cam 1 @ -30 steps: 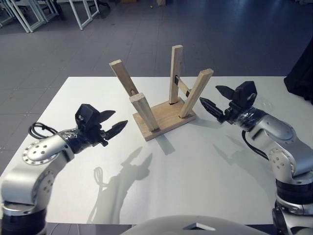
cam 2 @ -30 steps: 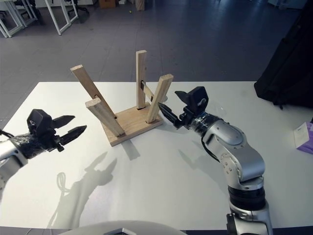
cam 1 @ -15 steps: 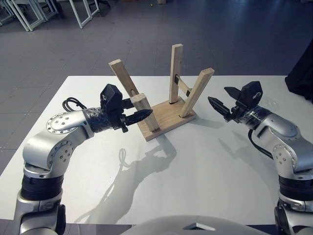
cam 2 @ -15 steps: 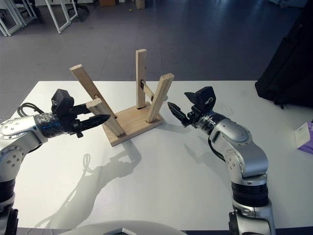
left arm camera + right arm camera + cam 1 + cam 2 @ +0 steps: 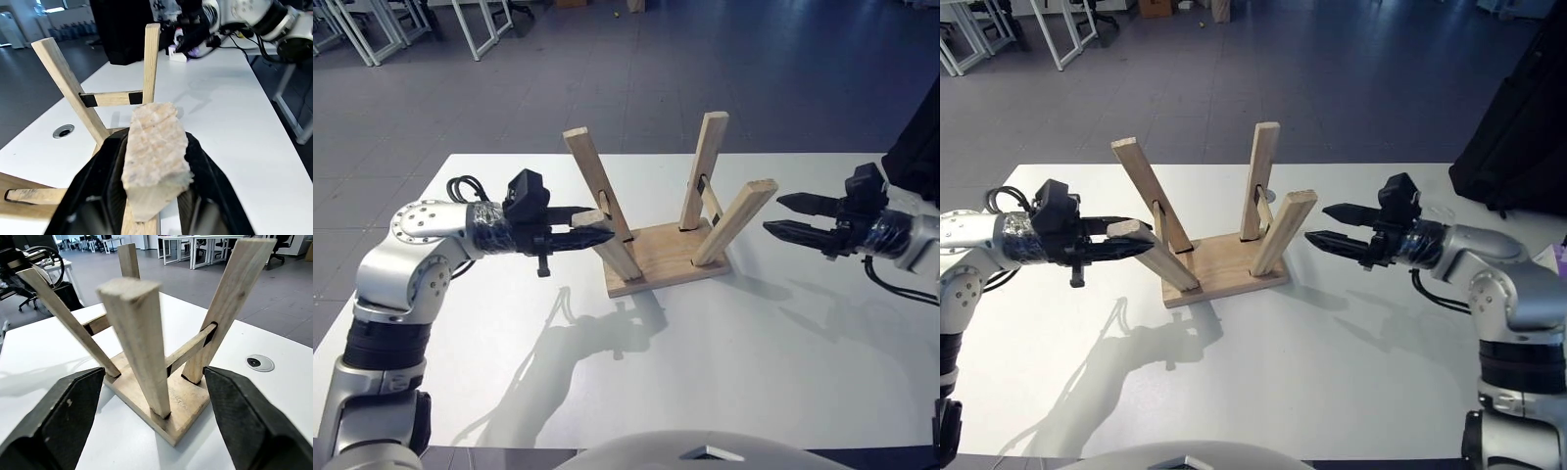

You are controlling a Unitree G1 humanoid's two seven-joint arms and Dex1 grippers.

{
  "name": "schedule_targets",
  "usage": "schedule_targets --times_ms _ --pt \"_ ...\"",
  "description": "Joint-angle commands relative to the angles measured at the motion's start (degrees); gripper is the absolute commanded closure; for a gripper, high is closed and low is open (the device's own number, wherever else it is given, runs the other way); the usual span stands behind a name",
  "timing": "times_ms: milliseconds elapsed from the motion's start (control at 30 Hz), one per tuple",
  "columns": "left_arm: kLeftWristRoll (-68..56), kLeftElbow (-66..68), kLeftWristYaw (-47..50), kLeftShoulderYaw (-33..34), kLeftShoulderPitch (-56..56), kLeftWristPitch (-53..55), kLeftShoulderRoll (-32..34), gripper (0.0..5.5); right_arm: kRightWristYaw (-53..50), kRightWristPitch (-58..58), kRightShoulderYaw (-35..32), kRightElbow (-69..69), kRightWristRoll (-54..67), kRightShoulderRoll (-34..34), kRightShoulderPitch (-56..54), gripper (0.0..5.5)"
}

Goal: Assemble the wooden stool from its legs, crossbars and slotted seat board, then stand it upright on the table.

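First, at 9 o'clock of the stool (image 5: 703, 171), the left gripper (image 5: 597, 227) is clamped on the top end of the near-left leg (image 5: 618, 254); the left wrist view has the rough-cut end of that leg pinched between the two black fingers (image 5: 200, 161). At the table's (image 5: 754, 372) centre, slightly toward 12 o'clock, the stool stands inverted, with the seat board (image 5: 666, 269) flat on the white top and four legs splayed upward. A crossbar (image 5: 110, 99) with dark ends joins two of the legs low down. At 3 o'clock of the stool hovers the right gripper (image 5: 773, 215), spread wide and holding nothing. Its tips point toward the near-right leg (image 5: 734, 223) but stay apart from it; in the right wrist view that leg stands beyond the gap between the fingers (image 5: 54, 416).
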Motion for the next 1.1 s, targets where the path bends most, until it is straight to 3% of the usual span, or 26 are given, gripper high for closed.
schedule_targets --times_ms 33,167,333,500,567,633,767,867,900,1000,1100 --pt "2.66 2.66 -3.41 -2.95 -0.95 1.53 1.68 4.30 3.47 2.25 2.97 -2.52 2.14 -0.68 -4.31 1.81" --pt "3.41 3.07 -3.97 -3.40 -1.89 0.47 1.06 4.30 3.61 2.78 7.56 -1.72 1.76 2.73 -8.29 1.81" --pt "2.97 4.08 -5.15 -3.85 -3.16 0.59 0.22 4.32 2.97 4.04 10.71 1.58 1.12 5.52 -9.24 2.64" --pt "-2.42 3.23 -5.44 -1.98 -3.29 6.94 0.38 4.32 2.10 16.34 11.54 -1.49 5.97 4.20 -9.86 3.42" --pt "-4.75 1.84 -6.81 -1.79 -2.60 10.33 1.85 4.32 2.66 24.19 11.03 -7.16 12.33 3.21 -8.85 3.51" --pt "-10.90 -1.43 -9.36 -0.39 -1.05 17.79 5.15 4.32 4.20 36.03 7.98 -11.29 26.04 1.08 -10.02 3.51" --pt "-22.84 -3.10 -16.47 1.07 -1.51 32.68 13.54 4.32 7.02 47.97 5.21 -6.19 46.89 -3.27 -16.68 3.51" --pt "-18.97 9.44 -17.44 -3.06 -10.26 34.98 11.97 4.32 -2.79 45.78 4.57 10.40 34.18 4.44 -22.70 3.51" --pt "-15.26 14.96 -16.09 -5.14 -13.32 32.99 9.31 4.02 -7.05 41.98 6.04 16.62 28.25 7.03 -23.94 3.52" --pt "-5.95 30.96 -10.21 -7.43 -20.96 24.32 0.09 3.49 -11.75 31.69 9.56 29.11 16.78 11.65 -26.67 2.94" --pt "0.44 41.49 -6.61 -6.11 -25.33 16.33 -5.02 2.91 -10.43 26.63 9.79 36.88 11.25 13.98 -28.66 2.32"
